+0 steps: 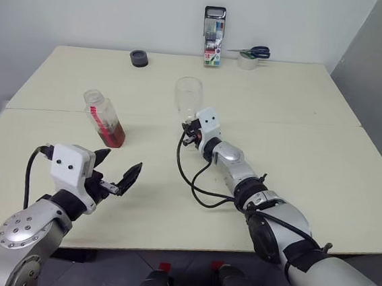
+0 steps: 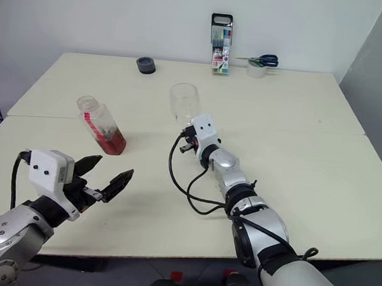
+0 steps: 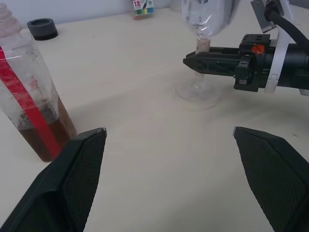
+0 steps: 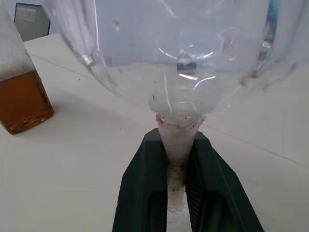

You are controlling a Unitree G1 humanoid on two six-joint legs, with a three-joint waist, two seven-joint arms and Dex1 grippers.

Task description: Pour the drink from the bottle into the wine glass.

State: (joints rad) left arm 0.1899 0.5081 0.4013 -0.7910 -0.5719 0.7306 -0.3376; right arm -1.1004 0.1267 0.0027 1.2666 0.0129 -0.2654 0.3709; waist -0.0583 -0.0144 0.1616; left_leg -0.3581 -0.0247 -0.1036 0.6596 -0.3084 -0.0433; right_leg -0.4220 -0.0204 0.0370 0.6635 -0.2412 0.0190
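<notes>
My right gripper [image 4: 176, 193]: clamped on wine glass [image 1: 188, 97] stem | my left gripper [image 1: 115, 173]: jaws wide, empty | bottle [image 1: 104, 118]: uncapped, upright on table [image 1: 312, 154]

The left gripper [image 1: 116, 171] is held level above the table's near edge, its jaws spread wide and empty. The right arm is stretched forward, and the right gripper [image 4: 177, 193] is clamped on the wine glass [image 1: 188, 97] stem.

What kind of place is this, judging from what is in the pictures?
Probably an office or a lab workroom, not a kitchen. Two plain cream tables stand pushed together against a bare white wall. At the far edge are a pack of marker pens, a roll of tape and scissors.
</notes>
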